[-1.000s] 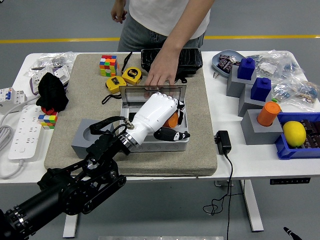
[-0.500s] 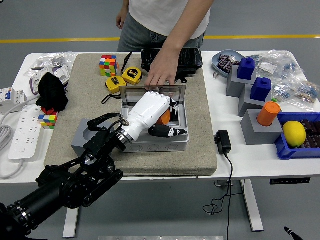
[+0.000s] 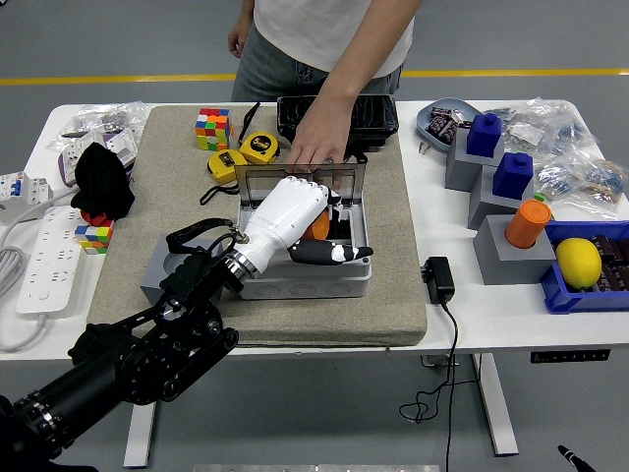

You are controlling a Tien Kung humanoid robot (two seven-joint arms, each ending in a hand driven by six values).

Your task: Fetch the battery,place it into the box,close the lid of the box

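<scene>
My left hand, white with black fingertips, reaches from the lower left into the open grey box on the beige mat. The orange battery shows between its curled fingers and its outstretched thumb, low inside the box, and the hand seems to grip it. The box's clear lid stands upright at the back. A person at the far side rests a hand on the lid's top edge. Most of the box's inside is hidden by my hand.
A grey holder block sits left of the box. Behind the box lie yellow tape measures, a colour cube and a black case. A black adapter with its cable lies to the right, with grey blocks and a blue bin further right.
My left hand has drawn back to the left and slightly up inside the box, and the orange battery has moved with it. The person's hand stays on the lid.
</scene>
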